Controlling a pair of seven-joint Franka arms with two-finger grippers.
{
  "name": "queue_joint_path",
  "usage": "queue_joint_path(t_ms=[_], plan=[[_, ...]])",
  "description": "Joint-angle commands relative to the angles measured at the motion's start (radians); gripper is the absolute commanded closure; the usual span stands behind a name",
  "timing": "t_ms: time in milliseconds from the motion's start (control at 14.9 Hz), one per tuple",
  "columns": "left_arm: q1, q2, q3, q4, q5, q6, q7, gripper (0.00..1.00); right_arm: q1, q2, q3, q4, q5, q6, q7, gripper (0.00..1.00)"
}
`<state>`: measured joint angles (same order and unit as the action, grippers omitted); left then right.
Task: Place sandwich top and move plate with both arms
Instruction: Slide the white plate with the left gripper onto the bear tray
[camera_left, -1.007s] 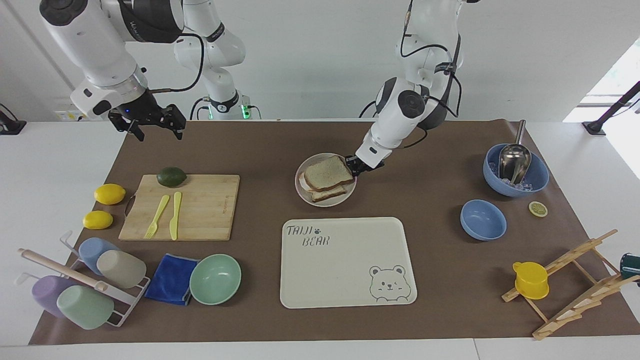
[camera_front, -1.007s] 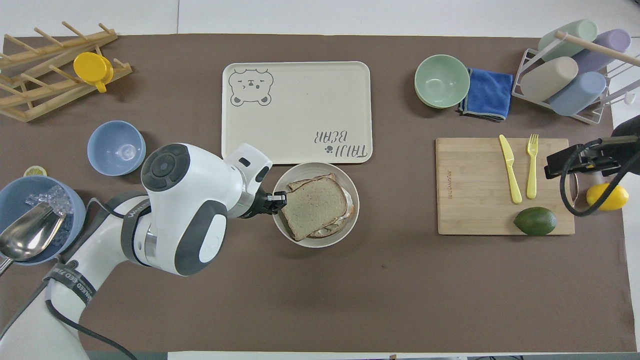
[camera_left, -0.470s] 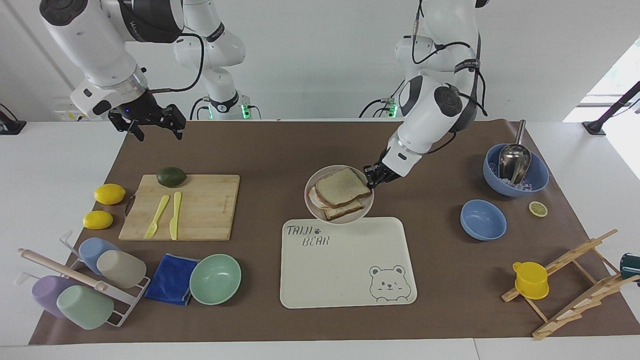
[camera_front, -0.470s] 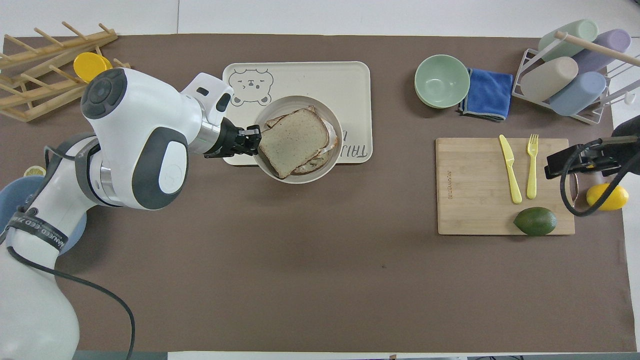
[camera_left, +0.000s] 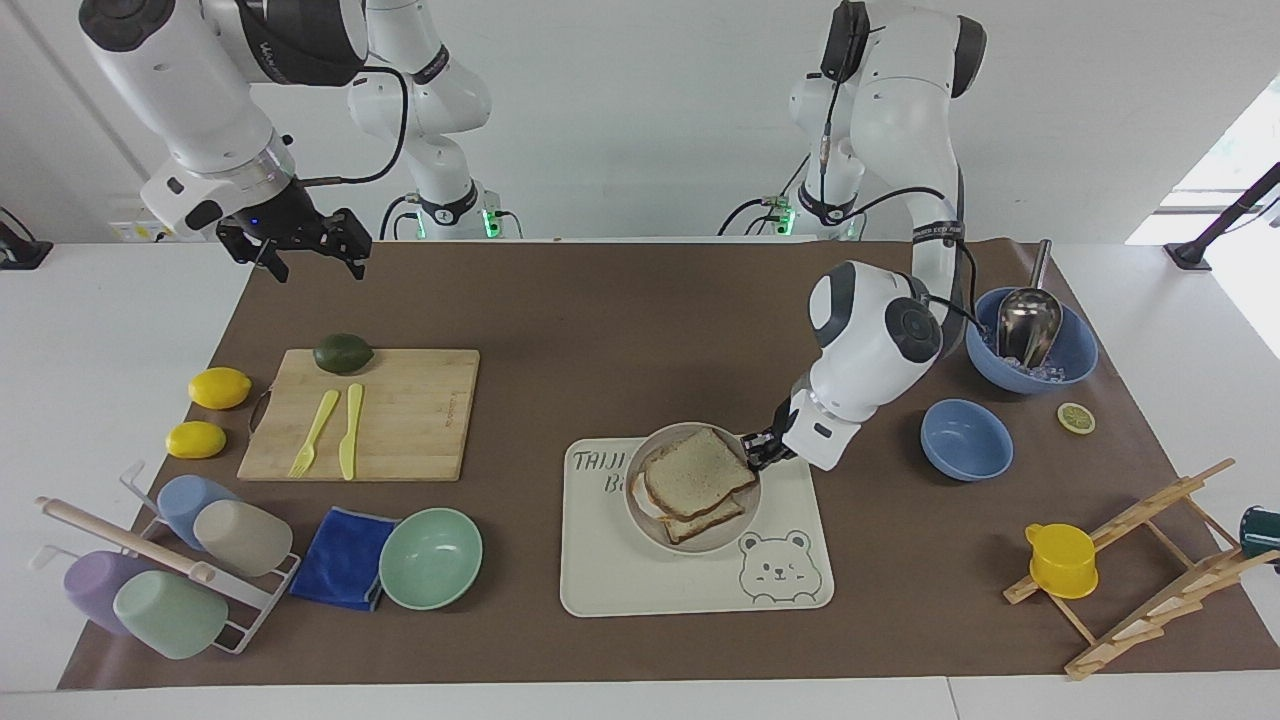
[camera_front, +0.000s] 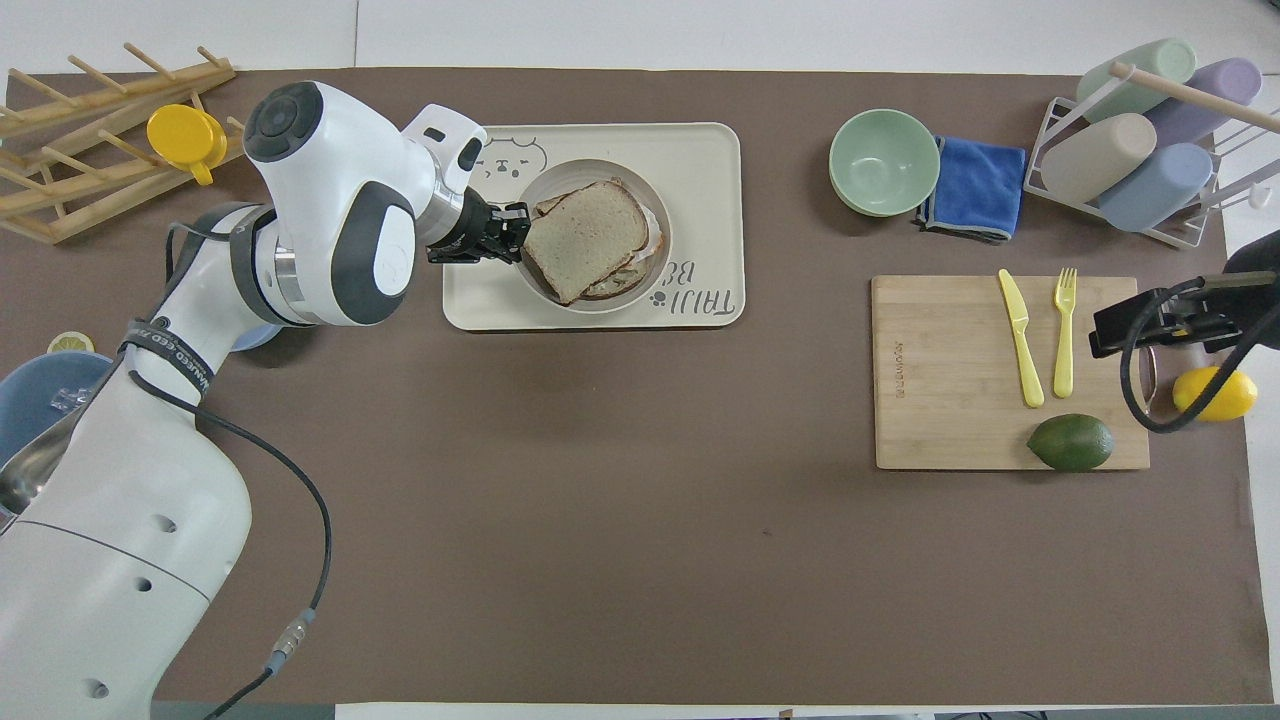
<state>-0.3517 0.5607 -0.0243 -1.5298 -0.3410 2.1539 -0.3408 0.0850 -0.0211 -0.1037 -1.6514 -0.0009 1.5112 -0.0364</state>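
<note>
Here, the left gripper (camera_left: 752, 449) is clamped on the rim of the plate (camera_left: 640, 510), at the edge of it toward the left arm's end of the table. The small cream plate is over the big rectangular tray (camera_left: 600, 580) with the bear drawing (camera_left: 778, 568); whether it rests on the tray or is held just above it cannot be told. It covers part of the lettering on the tray. On the plate sits a stacked sandwich, the sandwich top (camera_left: 695, 470), a pale speckled slice with a brown crust, lying skewed on the lower slice (camera_left: 705, 524), whose corner pokes out beneath it.

The left arm (camera_left: 875, 350) reaches out from its base and bends down low over the brown mat (camera_left: 600, 300), its wrist beside the small blue bowl (camera_left: 966, 438). Nearer to the robots stands the larger blue bowl (camera_left: 1075, 350) with a metal scoop (camera_left: 1025, 320) in it, and a lemon slice (camera_left: 1076, 417) lies beside it.

The right arm waits, its gripper (camera_left: 312, 258) raised with fingers spread wide and holding nothing, above the mat's edge at the right arm's end of the table. Below and beside that gripper lies the wooden cutting board (camera_left: 410, 420), with an avocado (camera_left: 343, 353), a yellow fork (camera_left: 314, 433) and a yellow knife (camera_left: 350, 431) on it. Two lemons (camera_left: 219, 388) sit beside the board. The mint-green bowl (camera_left: 431, 558) and a blue cloth (camera_left: 343, 557) lie near the cup rack (camera_left: 165, 560), and a yellow cup (camera_left: 1061, 560) hangs on the wooden rack (camera_left: 1150, 580) at the left arm's end.
</note>
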Motion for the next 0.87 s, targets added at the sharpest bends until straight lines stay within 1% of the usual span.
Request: queue_joint_path(t_ms=[0,269,470,537,604,806], plan=[[-0.009,-0.001,0.000,-0.015,0.010,0.053,0.029,1.00,-0.007,-0.022,0.001,-0.024,0.007,0.003,-0.019,0.00],[-0.012,-0.007,0.000,-0.047,0.014,0.073,0.055,1.00,-0.007,-0.022,0.001,-0.024,0.007,0.003,-0.019,0.00],[-0.009,-0.008,0.000,-0.052,0.014,0.089,0.098,0.99,-0.007,-0.022,0.001,-0.024,0.007,0.001,-0.019,0.00],[-0.009,-0.008,0.000,-0.052,0.013,0.089,0.095,0.36,-0.007,-0.022,0.001,-0.024,0.007,0.003,-0.019,0.00],[-0.009,-0.010,0.000,-0.052,0.013,0.087,0.094,0.00,-0.007,-0.022,0.001,-0.024,0.007,0.003,-0.019,0.00],[0.003,-0.013,0.007,-0.049,0.014,0.067,0.098,0.00,-0.007,-0.022,0.001,-0.024,0.007,0.003,-0.019,0.00]])
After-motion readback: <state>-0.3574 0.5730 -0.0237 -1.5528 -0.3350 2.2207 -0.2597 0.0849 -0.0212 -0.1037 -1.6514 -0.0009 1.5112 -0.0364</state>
